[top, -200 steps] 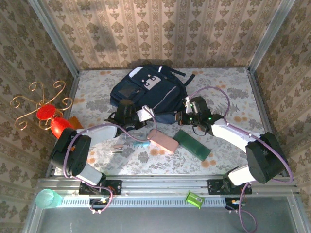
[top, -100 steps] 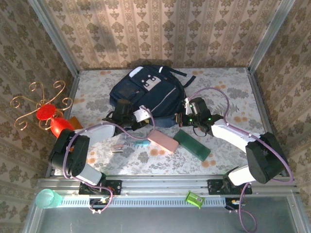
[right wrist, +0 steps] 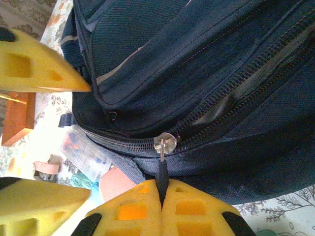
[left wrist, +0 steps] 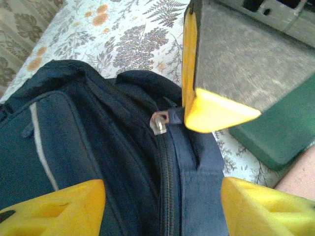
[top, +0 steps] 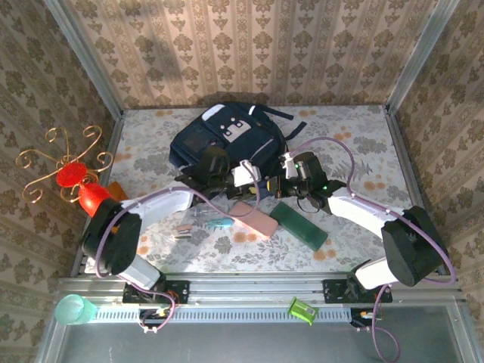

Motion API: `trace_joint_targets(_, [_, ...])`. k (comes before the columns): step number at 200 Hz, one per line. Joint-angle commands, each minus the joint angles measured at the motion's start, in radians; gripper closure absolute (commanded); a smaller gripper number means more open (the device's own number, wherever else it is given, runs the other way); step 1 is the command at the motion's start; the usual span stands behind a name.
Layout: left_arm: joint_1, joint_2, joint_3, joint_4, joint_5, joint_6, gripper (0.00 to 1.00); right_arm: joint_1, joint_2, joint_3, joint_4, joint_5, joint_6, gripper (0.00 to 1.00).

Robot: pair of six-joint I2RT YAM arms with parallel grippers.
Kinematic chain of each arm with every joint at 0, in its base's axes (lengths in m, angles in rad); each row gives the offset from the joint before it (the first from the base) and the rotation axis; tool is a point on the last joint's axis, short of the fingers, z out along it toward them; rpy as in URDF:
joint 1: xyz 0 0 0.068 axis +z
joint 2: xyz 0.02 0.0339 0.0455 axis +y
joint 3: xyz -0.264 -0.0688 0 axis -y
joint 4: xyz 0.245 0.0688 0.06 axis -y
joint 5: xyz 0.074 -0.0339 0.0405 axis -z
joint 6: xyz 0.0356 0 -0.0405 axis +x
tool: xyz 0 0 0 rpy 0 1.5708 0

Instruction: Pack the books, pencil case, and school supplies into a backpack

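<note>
The dark navy backpack (top: 227, 140) lies flat at the middle back of the table. My right gripper (right wrist: 162, 196) is shut on the black pull of the zip slider (right wrist: 165, 143) at the bag's near edge; seen from above, the right gripper (top: 278, 183) sits at the bag's near right corner. Just left of it, my left gripper (top: 253, 178) is open, its yellow fingertips (left wrist: 54, 209) straddling the zip seam of the backpack (left wrist: 123, 147) without pinching it. The pink pencil case (top: 253, 219) lies in front of the bag. A teal-handled tool (top: 218, 224) lies left of the case.
A dark green flat slab (top: 299, 224) lies right of the pencil case. An orange-brown slab (top: 115, 189) and a red stand with gold curls (top: 76, 178) sit at the left edge. A small clip-like item (top: 181, 231) lies near the teal tool.
My left gripper has opened and moved right along the backpack's near edge, close to the right gripper. The right gripper stays shut on the zip pull.
</note>
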State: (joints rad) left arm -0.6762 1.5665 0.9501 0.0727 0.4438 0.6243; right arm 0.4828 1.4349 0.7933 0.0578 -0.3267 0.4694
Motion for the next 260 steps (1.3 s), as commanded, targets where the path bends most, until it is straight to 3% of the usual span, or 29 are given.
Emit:
trace_joint_targets(1, [-0.012, 0.058, 0.061, -0.088, -0.011, 0.028, 0.41, 0.012, -0.031, -0.009, 0.077, -0.054, 0.020, 1.00])
trace_joint_targets(38, [-0.010, 0.095, 0.077, -0.098, -0.009, 0.035, 0.56, 0.014, -0.036, -0.025, 0.089, -0.044, 0.026, 1.00])
trace_joint_targets(114, [0.071, 0.070, 0.047, -0.157, 0.050, 0.045, 1.00, -0.002, -0.078, -0.050, 0.077, 0.035, 0.019, 1.00])
trace_joint_targets(184, [0.152, -0.046, -0.057, -0.151, 0.071, 0.087, 1.00, -0.062, -0.050, 0.003, -0.115, 0.265, -0.011, 1.00])
trace_joint_targets(206, [0.187, -0.074, -0.090, -0.125, 0.028, 0.061, 1.00, -0.061, -0.050, 0.021, -0.120, 0.258, -0.029, 1.00])
trace_joint_targets(219, [0.200, -0.077, -0.106, -0.072, -0.056, 0.012, 1.00, -0.058, -0.050, 0.010, -0.073, 0.204, -0.032, 1.00])
trace_joint_targets(235, [0.198, -0.076, -0.105, -0.036, -0.091, -0.049, 0.80, -0.045, -0.049, 0.007, -0.025, 0.142, -0.028, 1.00])
trace_joint_targets(245, [0.193, -0.079, -0.106, -0.024, -0.062, -0.088, 0.65, -0.035, -0.019, 0.010, 0.001, 0.110, -0.026, 1.00])
trace_joint_targets(260, [0.177, -0.094, -0.113, 0.007, 0.005, -0.150, 0.52, -0.021, -0.014, 0.015, 0.036, 0.076, -0.022, 1.00])
